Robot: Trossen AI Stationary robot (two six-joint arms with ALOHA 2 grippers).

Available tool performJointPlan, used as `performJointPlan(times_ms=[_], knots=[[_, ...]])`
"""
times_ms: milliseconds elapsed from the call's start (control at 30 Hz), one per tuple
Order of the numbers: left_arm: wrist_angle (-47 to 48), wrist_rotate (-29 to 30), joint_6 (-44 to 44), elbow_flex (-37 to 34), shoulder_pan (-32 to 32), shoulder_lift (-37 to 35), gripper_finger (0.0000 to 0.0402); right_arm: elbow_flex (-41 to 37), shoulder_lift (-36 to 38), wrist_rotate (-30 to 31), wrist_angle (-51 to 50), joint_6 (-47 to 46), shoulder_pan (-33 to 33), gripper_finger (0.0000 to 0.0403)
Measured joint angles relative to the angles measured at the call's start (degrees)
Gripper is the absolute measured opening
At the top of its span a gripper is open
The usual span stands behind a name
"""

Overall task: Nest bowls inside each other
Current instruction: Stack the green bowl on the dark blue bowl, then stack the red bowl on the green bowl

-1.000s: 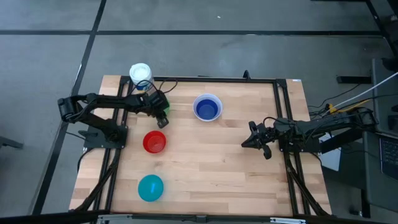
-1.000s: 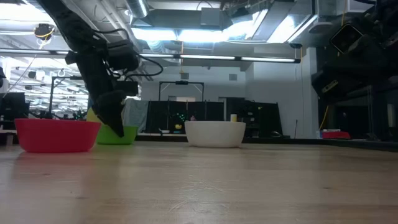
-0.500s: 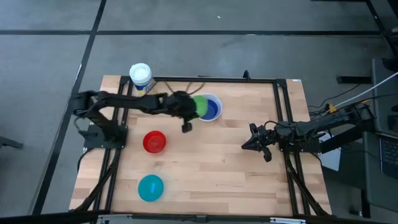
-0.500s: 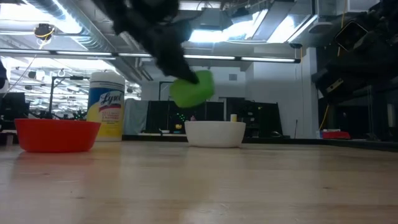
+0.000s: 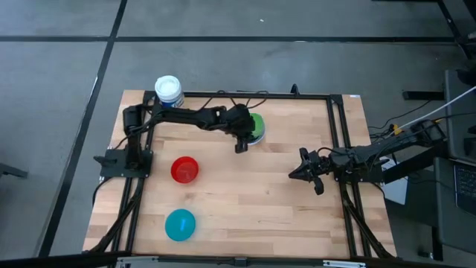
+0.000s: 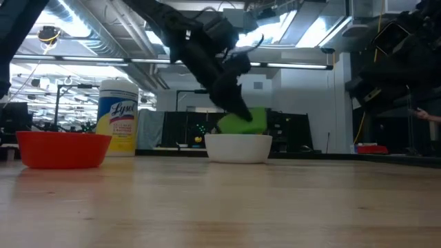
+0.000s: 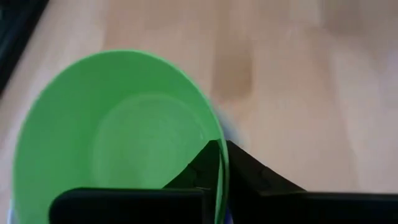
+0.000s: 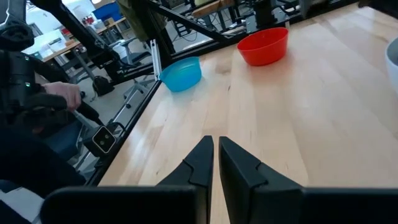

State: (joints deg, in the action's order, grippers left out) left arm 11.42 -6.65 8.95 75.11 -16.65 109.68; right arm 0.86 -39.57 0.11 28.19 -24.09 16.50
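Note:
My left gripper (image 5: 247, 131) is shut on a green bowl (image 5: 256, 123) at the table's far middle. The bowl is tilted in the low view (image 6: 245, 122), its lower part down behind the rim of a white bowl (image 6: 238, 149). A red bowl (image 5: 184, 170) stands upright at the table's left, and a teal bowl (image 5: 179, 224) lies near the front edge. My right gripper (image 5: 292, 173) waits at the right, shut (image 8: 215, 154) and holding nothing. My left gripper pinches the green bowl's rim (image 7: 222, 163), one finger inside the bowl (image 7: 202, 168) and one outside (image 7: 252, 177). The fingers slant down from the table's left. The bowl hangs tilted from them over the white bowl; whether the two bowls touch, I cannot tell.
A white-lidded jar (image 5: 168, 91) with a yellow label (image 6: 118, 118) stands at the far left corner. Black frame rails (image 5: 338, 149) run along the table's sides. The right wrist view shows a person's hand (image 8: 59, 94) beyond the table's edge. Bare wood lies in the middle.
My left gripper has taken hold of the green bowl near the jar, lifted it clear and carried it toward the table's right, rolling its wrist. It has then come down over the white bowl, where the green bowl now hangs tilted.

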Motion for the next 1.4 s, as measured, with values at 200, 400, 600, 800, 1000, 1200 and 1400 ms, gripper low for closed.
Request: performJointPlan(times_ms=[200,400,600,800,1000,1200,1400], knots=[[3.4,0.1,-1.7,-0.1,-0.7,0.1,0.0063,0.0,0.0,1.4,0.0,-0.6,1.1,0.0029],[0.9,-5.5,-4.0,-0.2,-0.4,-1.4,0.0095,0.0,0.0,2.5,0.0,-0.9,1.3,0.0029],[10.3,0.2,-5.4,-4.5,4.7,-12.7,0.0102,0.0,0.0,2.2,0.0,-1.9,1.7,0.0029],[14.1,9.4,-21.7,-18.3,14.7,-27.1,0.0088,0.0,0.0,4.3,0.0,-1.9,3.1,0.0029],[16.0,16.0,-41.5,-25.7,26.2,-34.8,0.0066,0.0,0.0,5.1,0.0,-2.7,3.9,0.0029],[25.3,15.0,-57.1,-26.0,35.9,-35.0,0.0070,0.0,0.0,5.5,0.1,-3.6,4.0,0.0029],[30.6,14.5,-66.1,-26.0,39.6,-35.0,0.0084,0.0,0.0,5.5,0.5,-3.6,4.0,0.0029]])
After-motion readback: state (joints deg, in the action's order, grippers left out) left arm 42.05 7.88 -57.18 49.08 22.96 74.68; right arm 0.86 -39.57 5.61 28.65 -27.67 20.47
